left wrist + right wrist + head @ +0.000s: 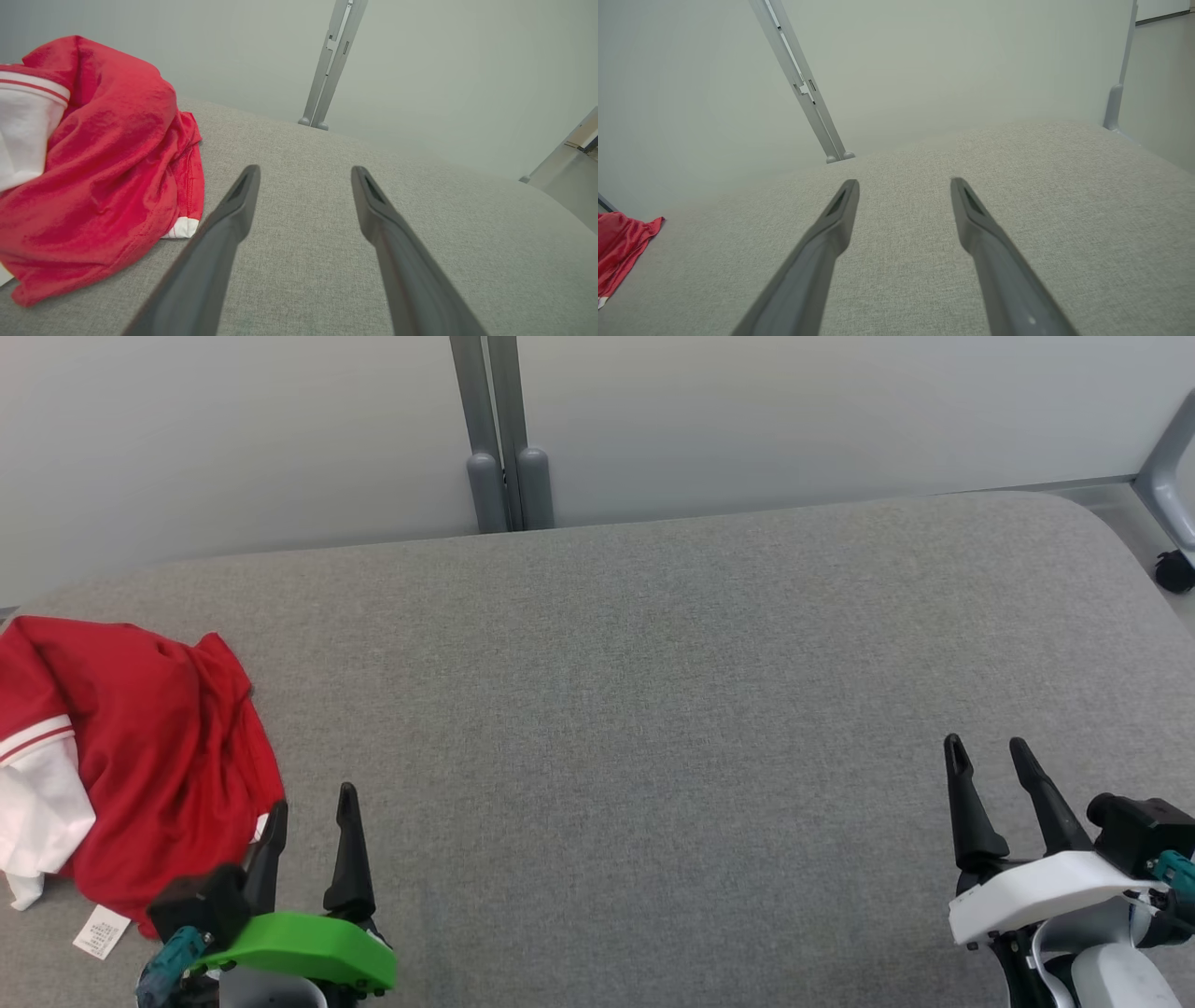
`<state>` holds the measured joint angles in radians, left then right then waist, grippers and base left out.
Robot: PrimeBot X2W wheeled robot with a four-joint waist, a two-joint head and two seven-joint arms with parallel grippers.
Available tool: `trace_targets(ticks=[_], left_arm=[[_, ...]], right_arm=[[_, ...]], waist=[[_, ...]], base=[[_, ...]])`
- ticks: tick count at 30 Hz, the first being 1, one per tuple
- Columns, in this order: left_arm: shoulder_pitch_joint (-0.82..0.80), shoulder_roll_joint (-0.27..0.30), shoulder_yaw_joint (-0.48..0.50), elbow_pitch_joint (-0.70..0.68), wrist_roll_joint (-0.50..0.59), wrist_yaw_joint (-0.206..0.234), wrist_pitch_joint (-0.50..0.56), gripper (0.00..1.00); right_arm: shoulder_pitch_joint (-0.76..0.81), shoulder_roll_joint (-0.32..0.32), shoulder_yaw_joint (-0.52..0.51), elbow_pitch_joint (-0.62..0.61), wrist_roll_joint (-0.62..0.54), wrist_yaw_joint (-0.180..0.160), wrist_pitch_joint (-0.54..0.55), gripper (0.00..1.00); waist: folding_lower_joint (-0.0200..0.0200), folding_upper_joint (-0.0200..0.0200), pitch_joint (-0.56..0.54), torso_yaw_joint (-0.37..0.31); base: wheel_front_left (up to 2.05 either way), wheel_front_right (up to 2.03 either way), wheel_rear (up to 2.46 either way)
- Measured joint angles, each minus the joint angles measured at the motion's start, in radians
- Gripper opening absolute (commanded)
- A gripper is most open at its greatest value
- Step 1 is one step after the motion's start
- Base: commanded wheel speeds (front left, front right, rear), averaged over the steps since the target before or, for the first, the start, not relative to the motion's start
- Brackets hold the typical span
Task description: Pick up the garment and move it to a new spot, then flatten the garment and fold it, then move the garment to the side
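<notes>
Garment: a red garment point(140, 756) with white trim lies bunched in a heap at the far left of the grey padded table point(653, 709), not spread out at all.
Care label: a small white tag point(101, 931) pokes out on the table at the heap's near edge.
Left gripper: the left gripper point(313, 800), under its green cover, sits low at the near left with its fingers spread wide and nothing between them.
Left gripper and cloth: in the left wrist view the red hem lies just beside one finger; I cannot tell whether they touch.
Right gripper: the right gripper point(985, 742) is over at the near right, well apart from the garment, fingers parted and empty above bare grey fabric.
Right wrist view: a corner of red cloth shows at its far left edge.
Background: a grey post point(499, 457) stands against the pale wall behind the table.
</notes>
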<state>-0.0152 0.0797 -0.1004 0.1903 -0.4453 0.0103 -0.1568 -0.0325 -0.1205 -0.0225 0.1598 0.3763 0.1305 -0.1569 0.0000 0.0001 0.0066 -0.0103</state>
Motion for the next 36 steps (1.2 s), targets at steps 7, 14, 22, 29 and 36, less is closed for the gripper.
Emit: trace_targets(ticks=[7,14,22,29,36], left_arm=[[0.001,0.001,-0.010,-0.005,0.060,0.005,-0.018,1.00],[0.003,0.002,-0.001,0.007,0.103,0.004,-0.032,1.00],[0.009,0.001,0.011,0.030,0.163,-0.006,-0.049,1.00],[0.009,-0.005,0.037,0.031,0.213,-0.014,-0.066,1.00],[0.017,-0.008,0.054,0.046,0.269,-0.038,-0.078,1.00]], right_arm=[[0.000,0.001,-0.016,-0.014,-0.052,0.000,-0.017,1.00],[0.001,0.005,-0.027,-0.016,-0.088,0.000,-0.031,1.00],[0.006,0.004,-0.035,-0.020,-0.144,0.000,-0.049,1.00],[0.009,0.005,-0.035,-0.013,-0.186,0.000,-0.065,1.00],[0.022,0.005,-0.043,-0.003,-0.225,0.000,-0.076,1.00]], waist=[[0.0000,0.0000,0.000,0.002],[0.0000,0.0000,0.000,0.003],[0.0000,0.0000,0.000,0.004],[0.0000,0.0000,-0.001,0.008],[0.0000,0.0000,-0.004,0.005]], base=[[0.00,0.00,0.00],[0.00,0.00,0.00],[0.00,0.00,0.00],[0.00,0.00,0.00],[0.00,0.00,0.00]])
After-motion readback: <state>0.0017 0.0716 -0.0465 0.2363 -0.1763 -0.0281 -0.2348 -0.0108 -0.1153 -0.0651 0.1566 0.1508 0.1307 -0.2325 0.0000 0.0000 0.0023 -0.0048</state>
